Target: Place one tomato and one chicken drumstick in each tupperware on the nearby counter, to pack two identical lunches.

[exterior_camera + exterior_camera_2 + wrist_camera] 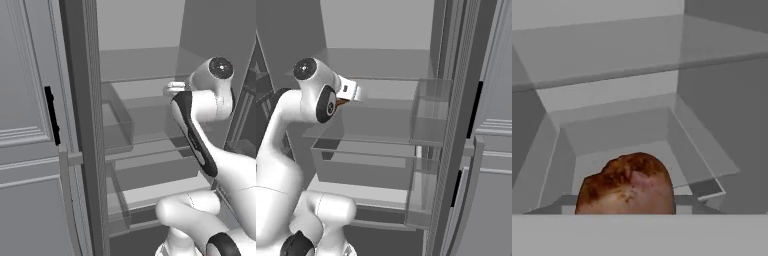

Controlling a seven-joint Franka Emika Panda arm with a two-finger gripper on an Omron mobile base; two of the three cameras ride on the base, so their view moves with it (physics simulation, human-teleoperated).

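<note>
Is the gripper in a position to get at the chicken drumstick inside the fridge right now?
Probably yes. The drumstick lies right at the bottom of the hand view, close in front of the hand, with nothing between. In the right base view the gripper is in front of the glass shelf. Whether it is gripped is unclear.

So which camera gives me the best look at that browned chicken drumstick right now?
The hand view: the browned, roasted chicken drumstick sits large and close at the bottom, in front of the grey fridge shelves. The right base view shows just a small brown sliver by the white arm's wrist. In the left base view, I cannot make it out.
</note>
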